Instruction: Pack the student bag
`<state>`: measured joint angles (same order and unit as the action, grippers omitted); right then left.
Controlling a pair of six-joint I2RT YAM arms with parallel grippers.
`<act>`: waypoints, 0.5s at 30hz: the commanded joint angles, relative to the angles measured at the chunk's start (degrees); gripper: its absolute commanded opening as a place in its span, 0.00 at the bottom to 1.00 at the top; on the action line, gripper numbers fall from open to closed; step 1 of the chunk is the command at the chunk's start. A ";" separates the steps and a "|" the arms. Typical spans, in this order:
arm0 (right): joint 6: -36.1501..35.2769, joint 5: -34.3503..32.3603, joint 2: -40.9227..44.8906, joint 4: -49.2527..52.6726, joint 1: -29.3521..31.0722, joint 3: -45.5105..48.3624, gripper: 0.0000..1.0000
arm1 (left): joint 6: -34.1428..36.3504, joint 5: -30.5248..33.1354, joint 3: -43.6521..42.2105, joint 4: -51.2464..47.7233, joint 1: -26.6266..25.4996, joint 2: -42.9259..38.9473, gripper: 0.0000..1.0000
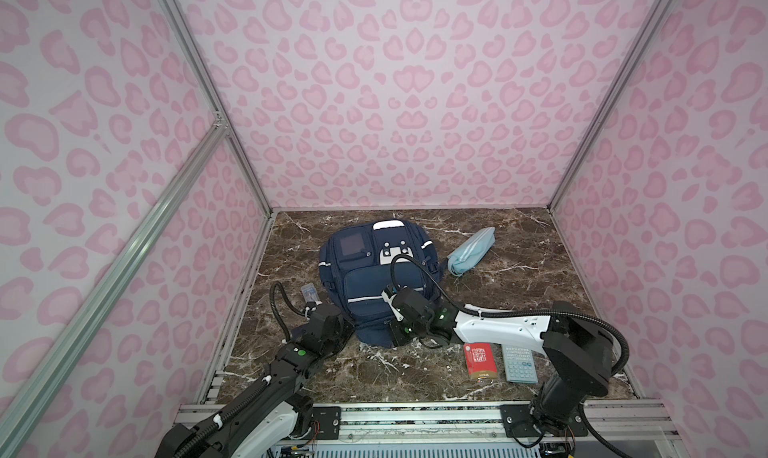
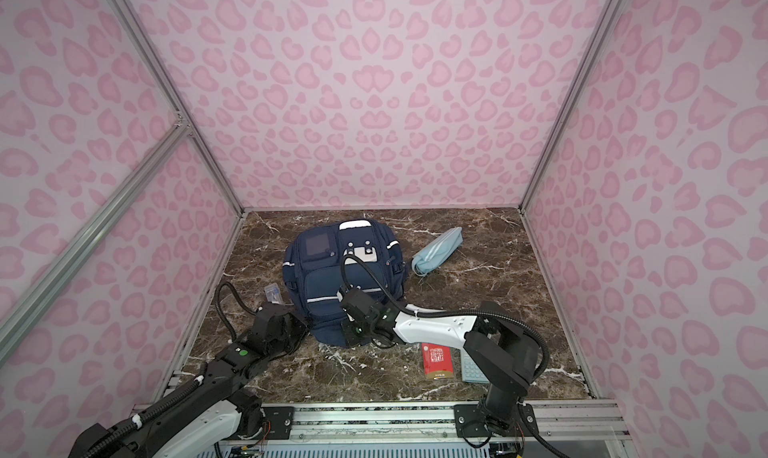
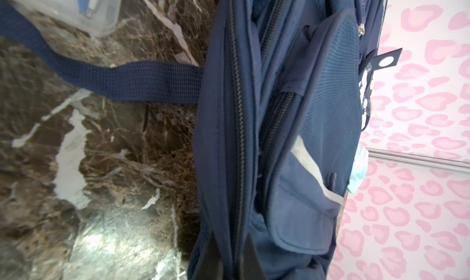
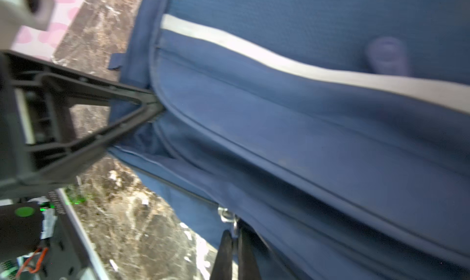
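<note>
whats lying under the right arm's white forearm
A red booklet and a grey-blue calculator lie on the marble table there. The calculator's far end is covered by the right arm, so that part cannot be seen.

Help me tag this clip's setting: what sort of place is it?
Probably a robot test booth: pink-patterned wall panels in aluminium framing, marble-look tabletop, left arm and right arm on a rail.

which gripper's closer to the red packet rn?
Right. The right gripper is shut on the near edge of the student bag, a short way left of the red packet in both top views. The left gripper grips the bag's near-left corner, farther off.
</note>
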<state>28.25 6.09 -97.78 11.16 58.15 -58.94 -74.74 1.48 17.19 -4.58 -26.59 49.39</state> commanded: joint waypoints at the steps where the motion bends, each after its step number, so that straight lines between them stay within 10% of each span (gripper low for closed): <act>1: -2.09 -8.63 1.14 10.77 -3.12 2.91 0.00 | 2.24 3.84 1.23 -0.98 0.48 -0.41 0.02; 15: -5.24 -6.09 7.63 8.96 -17.20 11.41 0.00 | 6.42 -0.19 3.44 -1.41 3.47 0.47 0.02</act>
<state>24.23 1.58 -89.62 19.49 41.15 -47.31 -70.15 -0.23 19.33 -7.64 -23.35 49.32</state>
